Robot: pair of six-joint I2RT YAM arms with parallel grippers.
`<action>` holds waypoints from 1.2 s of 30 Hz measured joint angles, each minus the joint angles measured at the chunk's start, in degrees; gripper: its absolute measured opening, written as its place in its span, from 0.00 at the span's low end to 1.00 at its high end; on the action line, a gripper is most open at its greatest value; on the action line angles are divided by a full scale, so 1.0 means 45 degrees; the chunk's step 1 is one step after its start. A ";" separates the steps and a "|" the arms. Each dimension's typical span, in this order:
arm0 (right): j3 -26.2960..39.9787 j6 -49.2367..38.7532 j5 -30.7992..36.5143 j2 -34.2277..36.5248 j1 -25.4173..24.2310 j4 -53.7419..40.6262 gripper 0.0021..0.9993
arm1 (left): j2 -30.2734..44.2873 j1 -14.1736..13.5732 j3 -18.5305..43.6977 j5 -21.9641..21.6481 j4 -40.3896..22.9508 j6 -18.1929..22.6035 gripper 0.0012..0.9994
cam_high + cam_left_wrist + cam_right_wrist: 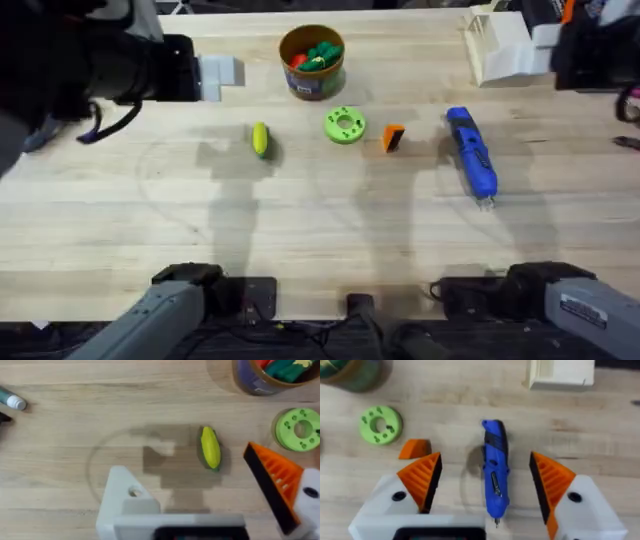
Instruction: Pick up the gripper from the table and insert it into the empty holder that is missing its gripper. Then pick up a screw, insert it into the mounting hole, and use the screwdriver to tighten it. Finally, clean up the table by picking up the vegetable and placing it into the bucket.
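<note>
The small orange block lies on the table between a green ring disc and the blue screwdriver [472, 155] [495, 467]. High above the table, my left gripper [185, 460] [222, 72] is open and holds nothing. One of its sides is the bare white holder [125, 497]; the other finger carries an orange pad [275, 477]. The yellow vegetable [260, 138] [210, 447] lies below it. The ochre bucket [312, 60] [265, 375] stands at the back with red and green pieces inside. Open as well, my right gripper [485, 457] hovers over the screwdriver.
A green ring disc [345, 125] [300, 427] [381, 424] lies in front of the bucket. A white box [505, 45] [560, 372] stands at the back right. A marker pen [12, 400] lies off to one side. The right arm [590, 45] hangs large at the upper right.
</note>
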 joint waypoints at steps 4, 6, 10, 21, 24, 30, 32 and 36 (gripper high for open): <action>0.0031 0.0000 0.0000 0.0864 0.0000 -0.0283 0.99 | 0.0990 0.0000 0.0182 0.0000 -0.0245 0.0000 0.99; 0.0031 0.0000 0.0000 0.1042 0.0000 -0.0283 0.99 | 0.1321 0.0000 0.0182 -0.0004 -0.0317 0.0000 0.99; 0.0031 0.0000 0.0000 0.1083 0.0000 -0.0283 0.99 | 0.1702 0.0000 0.0182 0.0000 -0.0385 0.0000 0.99; 0.0040 0.0000 0.0000 0.1083 0.0000 -0.0283 0.99 | 0.2782 -0.0888 0.0324 0.0385 -0.1062 -0.1624 0.99; 0.0040 0.0000 0.0000 0.1083 0.0000 -0.0287 0.99 | 0.3761 -0.1258 0.0391 0.0458 -0.1444 -0.2376 0.99; 0.0040 0.0000 0.0000 0.1083 0.0000 -0.0285 0.99 | 0.5828 -0.1331 0.0395 0.0491 -0.1216 -0.3143 0.99; 0.0040 0.0000 0.0000 0.1083 0.0000 -0.0287 0.99 | 0.6405 -0.1336 0.0395 0.0495 -0.0760 -0.3240 0.99; 0.0040 0.0000 -0.0002 0.1081 0.0000 -0.0283 0.99 | 0.7624 -0.1331 0.0420 0.0830 -0.0063 -0.3238 0.99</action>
